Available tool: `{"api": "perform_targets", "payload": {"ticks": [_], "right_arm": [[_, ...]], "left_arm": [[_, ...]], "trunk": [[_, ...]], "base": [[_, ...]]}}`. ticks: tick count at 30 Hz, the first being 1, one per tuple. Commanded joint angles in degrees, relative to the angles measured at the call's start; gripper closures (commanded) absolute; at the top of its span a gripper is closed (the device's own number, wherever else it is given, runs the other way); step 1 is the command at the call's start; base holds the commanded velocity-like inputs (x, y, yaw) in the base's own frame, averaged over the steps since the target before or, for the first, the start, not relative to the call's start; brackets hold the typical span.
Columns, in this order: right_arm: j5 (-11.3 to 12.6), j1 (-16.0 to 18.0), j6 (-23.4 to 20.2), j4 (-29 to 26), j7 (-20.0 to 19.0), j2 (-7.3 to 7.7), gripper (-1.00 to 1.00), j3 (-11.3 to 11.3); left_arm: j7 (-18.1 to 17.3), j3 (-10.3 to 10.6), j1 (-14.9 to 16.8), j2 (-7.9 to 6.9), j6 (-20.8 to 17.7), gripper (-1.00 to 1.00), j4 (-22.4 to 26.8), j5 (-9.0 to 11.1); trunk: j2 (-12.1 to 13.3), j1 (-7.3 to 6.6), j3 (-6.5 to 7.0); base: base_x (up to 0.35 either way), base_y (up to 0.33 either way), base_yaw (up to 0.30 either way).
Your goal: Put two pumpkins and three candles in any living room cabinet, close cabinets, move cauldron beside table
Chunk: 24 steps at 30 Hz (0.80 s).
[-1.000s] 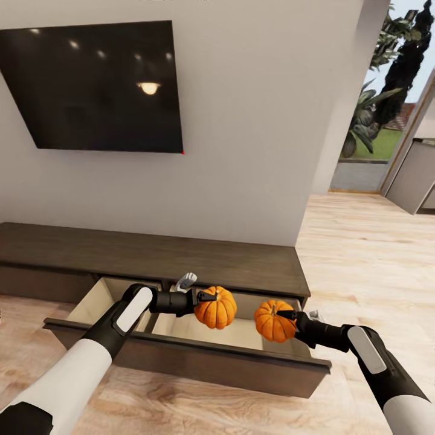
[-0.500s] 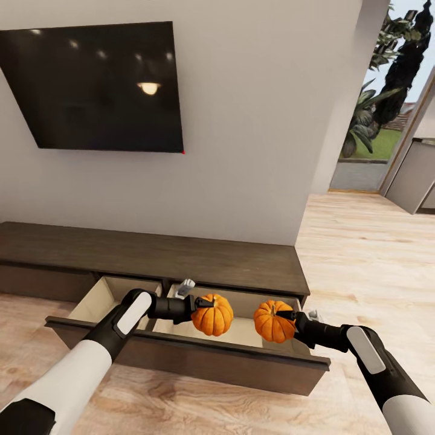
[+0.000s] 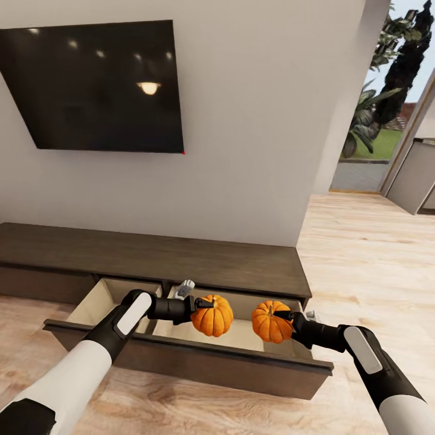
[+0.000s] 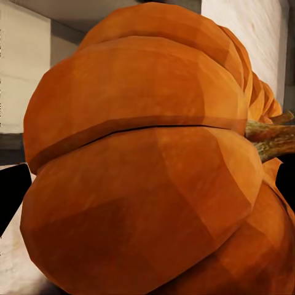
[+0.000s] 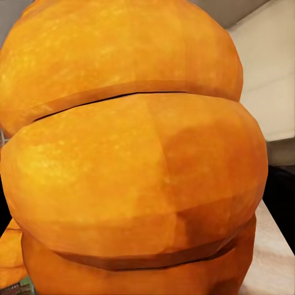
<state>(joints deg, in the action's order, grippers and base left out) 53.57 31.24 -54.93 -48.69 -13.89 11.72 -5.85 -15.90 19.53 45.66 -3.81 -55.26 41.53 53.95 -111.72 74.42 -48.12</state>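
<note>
Two pumpkins held above the open drawer.
The left gripper (image 3: 194,308) grips one pumpkin (image 3: 212,315); the right gripper (image 3: 289,320) grips the other pumpkin (image 3: 271,321). Both hang over the pulled-out drawer (image 3: 199,356) of the cabinet (image 3: 151,257), near its right end.

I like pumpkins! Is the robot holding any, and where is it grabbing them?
Yes, one in each. The left gripper pinches the left pumpkin near its stem; the right gripper grips the right pumpkin by its upper side.
</note>
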Motion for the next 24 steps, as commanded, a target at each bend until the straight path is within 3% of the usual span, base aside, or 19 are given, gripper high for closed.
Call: {"api": "perform_targets", "payload": {"ticks": [1,19,24], "right_arm": [[-0.4,0.0,-0.3,0.0,-0.6,-0.04,1.0,-0.2],[-0.5,0.0,-0.3,0.0,-0.5,-0.19,1.0,-0.2],[-0.5,0.0,-0.3,0.0,-0.6,-0.21,1.0,-0.2]], "left_arm": [[-0.5,0.2,0.0,-0.05,0.1,1.0,0.0,-0.5],[-0.6,0.2,0.0,-0.05,0.3,1.0,0.1,-0.6],[-0.5,0.2,0.0,-0.05,0.3,1.0,0.0,-0.6]], "trunk": [[0.0,0.0,-0.05],[0.0,0.0,-0.05],[-2.0,1.1,-0.95]], "base": [[0.131,0.002,0.0],[0.063,0.0,0.0],[0.002,0.0,0.0]]}}
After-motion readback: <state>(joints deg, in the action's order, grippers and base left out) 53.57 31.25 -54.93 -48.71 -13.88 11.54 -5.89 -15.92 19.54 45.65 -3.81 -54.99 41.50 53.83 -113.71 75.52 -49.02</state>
